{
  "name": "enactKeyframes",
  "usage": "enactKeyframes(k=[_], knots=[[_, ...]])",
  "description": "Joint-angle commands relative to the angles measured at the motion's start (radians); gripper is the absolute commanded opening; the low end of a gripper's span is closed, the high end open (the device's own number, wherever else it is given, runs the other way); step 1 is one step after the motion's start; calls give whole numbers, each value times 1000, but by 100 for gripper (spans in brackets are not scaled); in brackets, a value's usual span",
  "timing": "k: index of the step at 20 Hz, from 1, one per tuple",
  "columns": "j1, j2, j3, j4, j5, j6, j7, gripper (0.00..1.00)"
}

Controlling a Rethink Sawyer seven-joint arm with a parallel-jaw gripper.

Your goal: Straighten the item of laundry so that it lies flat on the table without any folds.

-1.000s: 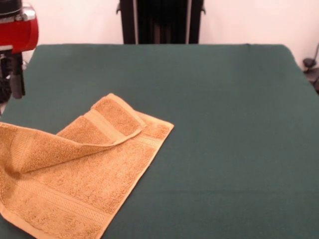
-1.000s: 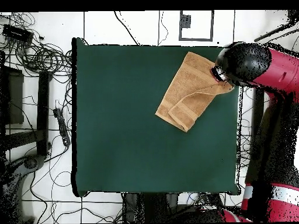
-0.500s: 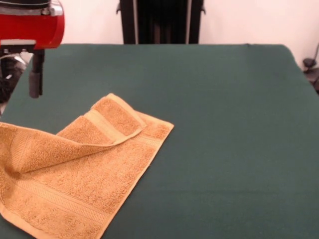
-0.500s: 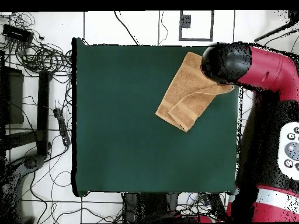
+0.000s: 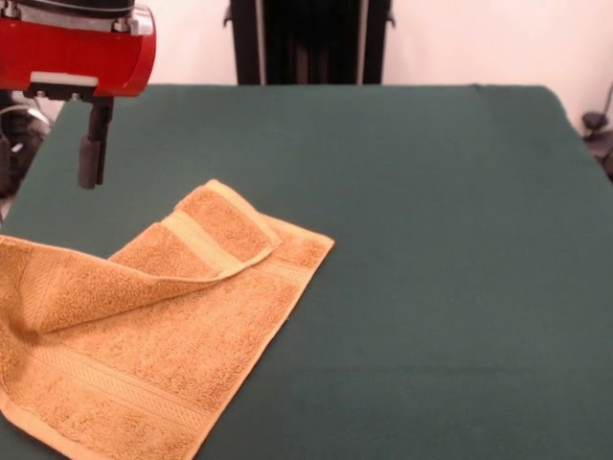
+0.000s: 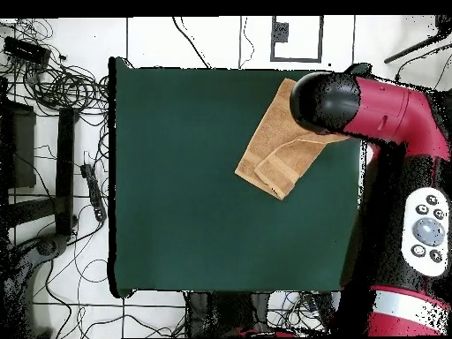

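From the front, a golden-orange towel point(image 5: 144, 331) lies at the table's point(image 5: 431, 240) near left, one corner folded back over itself. Beside it hangs the red arm's claw point(image 5: 89, 153); one finger shows, its opening cannot be told. From overhead, the arm point(image 6: 371, 106) covers the towel's point(image 6: 278, 150) edge.
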Motion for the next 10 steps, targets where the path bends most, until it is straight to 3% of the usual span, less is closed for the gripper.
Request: enactKeyframes(k=[1, 10], knots=[[24, 23, 19, 191, 49, -60, 295, 100], [13, 28, 50, 233, 85, -93, 293, 100]])
